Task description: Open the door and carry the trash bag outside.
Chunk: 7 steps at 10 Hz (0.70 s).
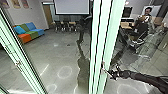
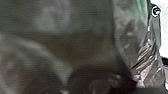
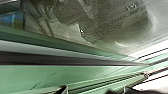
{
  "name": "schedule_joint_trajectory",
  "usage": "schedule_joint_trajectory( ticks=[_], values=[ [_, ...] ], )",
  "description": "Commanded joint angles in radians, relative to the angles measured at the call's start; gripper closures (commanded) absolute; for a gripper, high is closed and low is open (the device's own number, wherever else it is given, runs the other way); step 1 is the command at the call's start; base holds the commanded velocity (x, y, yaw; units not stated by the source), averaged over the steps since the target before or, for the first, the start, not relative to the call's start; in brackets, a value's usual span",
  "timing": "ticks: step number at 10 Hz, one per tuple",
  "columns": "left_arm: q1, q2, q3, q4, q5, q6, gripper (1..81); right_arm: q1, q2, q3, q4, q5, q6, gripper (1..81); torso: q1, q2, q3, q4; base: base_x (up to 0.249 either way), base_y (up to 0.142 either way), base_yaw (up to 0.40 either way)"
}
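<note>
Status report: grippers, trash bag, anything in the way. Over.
Right gripper at pale green door frame. Trash bag close to left wrist camera. Frame upright ahead.

No text, label, brand, number or sign can be read in any of the three views.
</note>
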Motion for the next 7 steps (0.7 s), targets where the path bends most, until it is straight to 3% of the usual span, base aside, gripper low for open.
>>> schedule_joint_trajectory(
  ticks=[1, 7],
  values=[
    [-0.038, -0.009, -0.002, -0.009, 0.090, 0.007, 81.1, 0.070, -0.009, -0.038, -0.064, 0.019, 0.043, 1.0, 0.000, 0.000, 0.000, 0.000, 0.000, 0.000, 0.000],
    [-0.038, -0.010, -0.002, -0.009, 0.090, 0.007, 81.1, 0.086, -0.041, -0.028, -0.064, 0.019, 0.043, 1.0, 0.000, 0.000, -0.001, 0.000, 0.000, 0.000, 0.000]
  ],
)
